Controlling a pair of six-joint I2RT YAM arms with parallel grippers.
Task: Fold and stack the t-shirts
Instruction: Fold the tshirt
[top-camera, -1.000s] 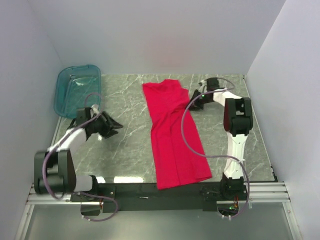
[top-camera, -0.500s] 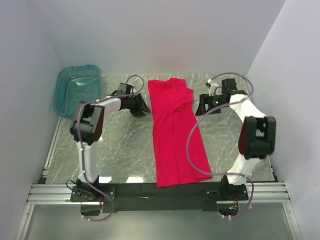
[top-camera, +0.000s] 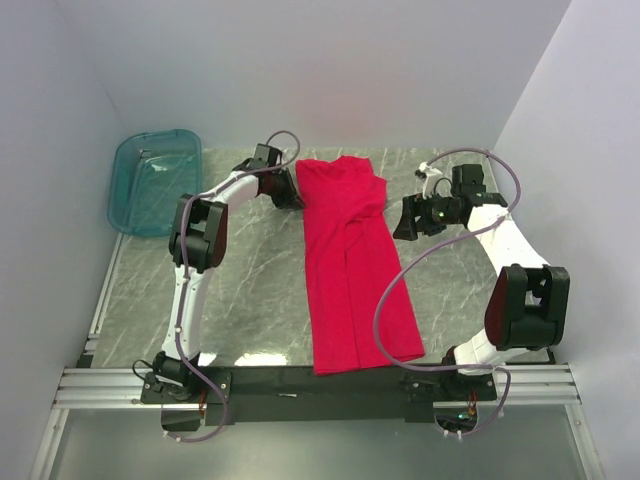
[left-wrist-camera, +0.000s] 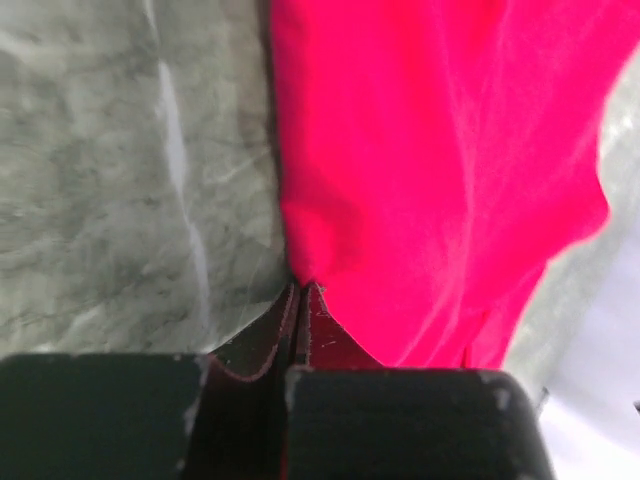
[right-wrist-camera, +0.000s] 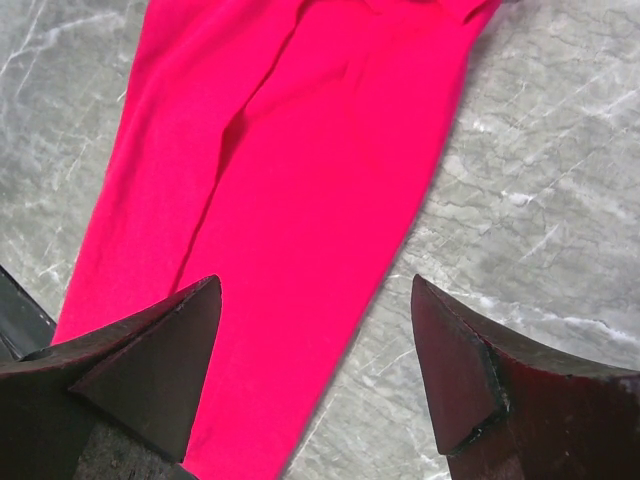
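The t-shirt (top-camera: 350, 270) is plain bright red soft cloth, folded lengthwise into a long narrow strip; it lies flat on the table (top-camera: 250, 290), running from 12 o'clock at the far end toward 5 o'clock at the near edge, on a slight slant; soft lengthwise creases run down its middle; its far edge on the 9 o'clock side is pinched between the closed left fingers (left-wrist-camera: 255, 345).

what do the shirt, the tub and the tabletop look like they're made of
The shirt looks like soft, matte red cloth, likely cotton: it creases and lies in loose folds. The tub looks like glossy, translucent teal plastic: the surface under it shows through. The table has a grey-green marble look with white veins and a slight sheen; it could be stone or printed laminate.
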